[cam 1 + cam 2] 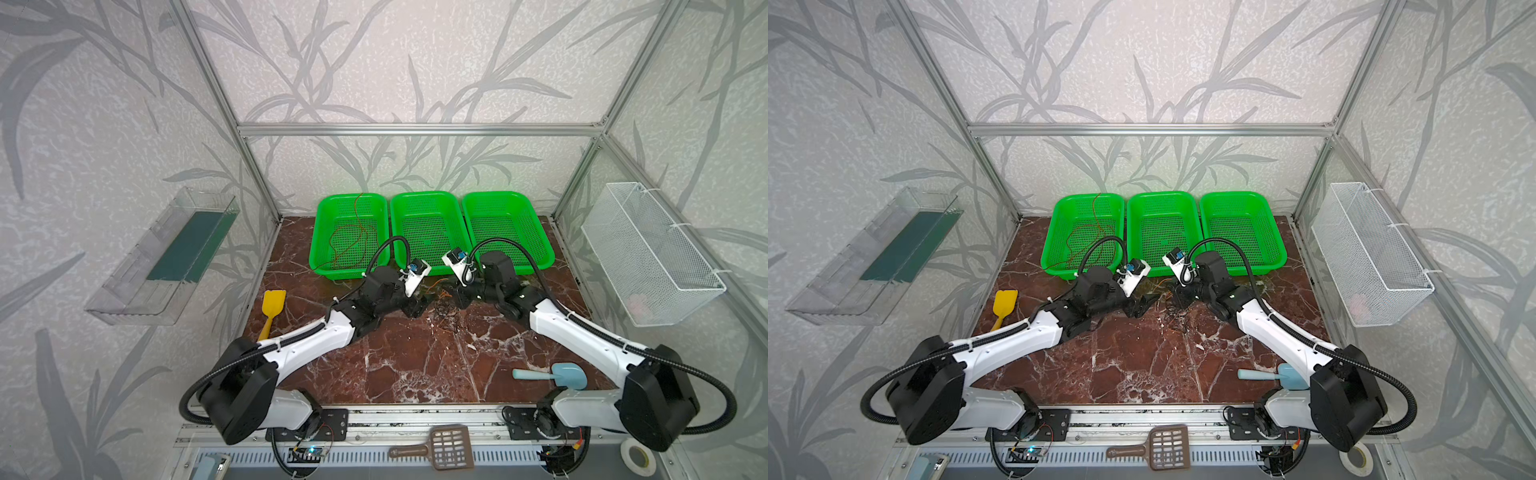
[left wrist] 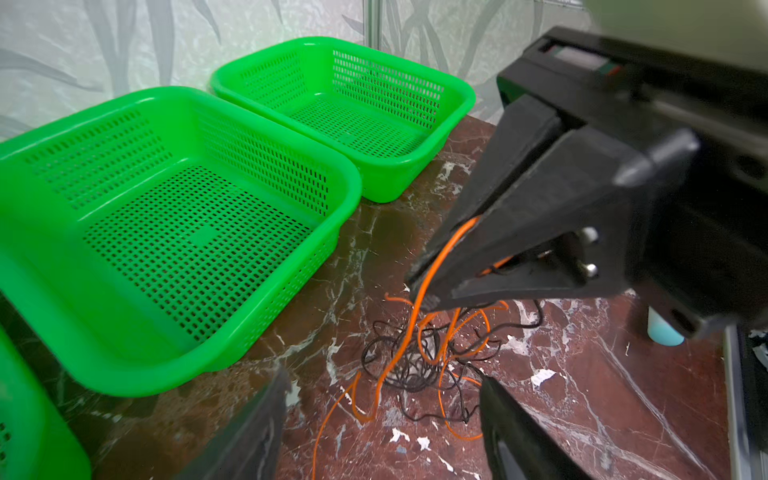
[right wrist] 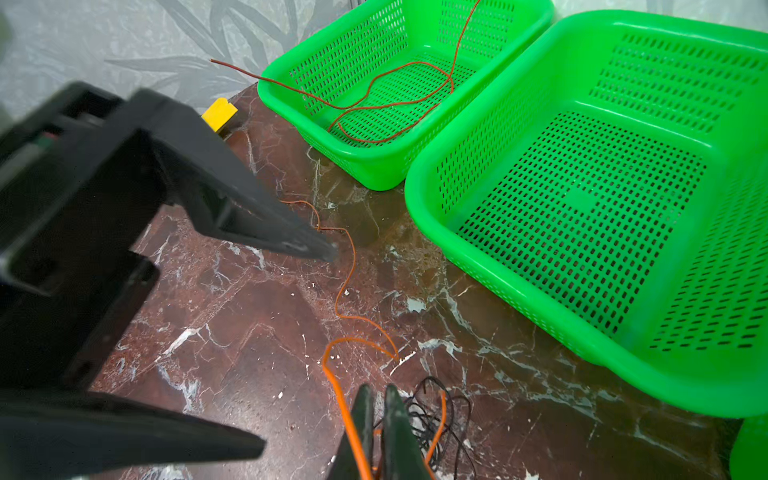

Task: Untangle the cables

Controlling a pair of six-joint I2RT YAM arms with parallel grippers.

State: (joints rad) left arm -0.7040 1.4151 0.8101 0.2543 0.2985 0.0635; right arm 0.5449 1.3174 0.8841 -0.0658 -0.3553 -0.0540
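Observation:
A tangle of the orange cable (image 2: pixel 390 365) and the black cable (image 2: pixel 409 376) lies on the marble table in front of the middle basket, in both top views (image 1: pixel 446 309) (image 1: pixel 1177 316). My right gripper (image 3: pixel 378 399) is shut on the orange cable (image 3: pixel 349 415) just above the tangle, and the strand runs between its closed jaws in the left wrist view (image 2: pixel 424 291). My left gripper (image 2: pixel 382 415) is open, its fingers (image 2: pixel 253 424) spread either side of the tangle and touching nothing. The red-brown cable (image 1: pixel 349 241) (image 3: pixel 395 104) lies loosely looped in the left green basket (image 1: pixel 316 249).
Three green baskets stand along the back; the middle one (image 1: pixel 424 194) and the right one (image 1: pixel 544 249) hold nothing. A yellow scoop (image 1: pixel 272 305) lies at the left, a blue scoop (image 1: pixel 561 374) near the front right, a brown slotted scoop (image 1: pixel 440 449) on the front rail. A white wire basket (image 1: pixel 648 257) hangs on the right wall.

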